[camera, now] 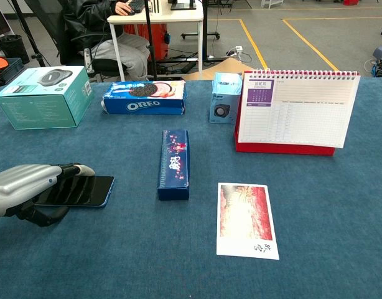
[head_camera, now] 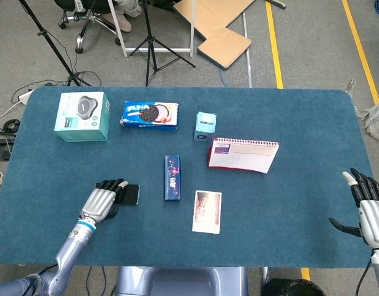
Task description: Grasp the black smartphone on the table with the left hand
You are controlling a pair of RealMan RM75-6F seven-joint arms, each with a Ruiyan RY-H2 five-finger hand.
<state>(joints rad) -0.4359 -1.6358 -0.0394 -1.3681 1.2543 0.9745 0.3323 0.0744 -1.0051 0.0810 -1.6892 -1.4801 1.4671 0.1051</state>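
The black smartphone (head_camera: 133, 194) (camera: 85, 190) lies flat on the blue table at the left front. My left hand (head_camera: 103, 200) (camera: 24, 187) covers its left part. The fingers (camera: 69, 172) curl down onto the screen, and the thumb hooks in at the phone's near edge, so the phone is pinched between them. About half of the phone shows beyond the fingertips. My right hand (head_camera: 368, 206) hovers at the table's right edge with fingers spread and nothing in it; only the head view shows it.
A slim dark blue box (head_camera: 171, 177) (camera: 174, 163) lies just right of the phone, a photo card (head_camera: 207, 211) (camera: 247, 219) beyond it. A desk calendar (head_camera: 242, 155), small speaker box (head_camera: 205, 126), Oreo pack (head_camera: 150, 115) and teal box (head_camera: 83, 116) stand further back.
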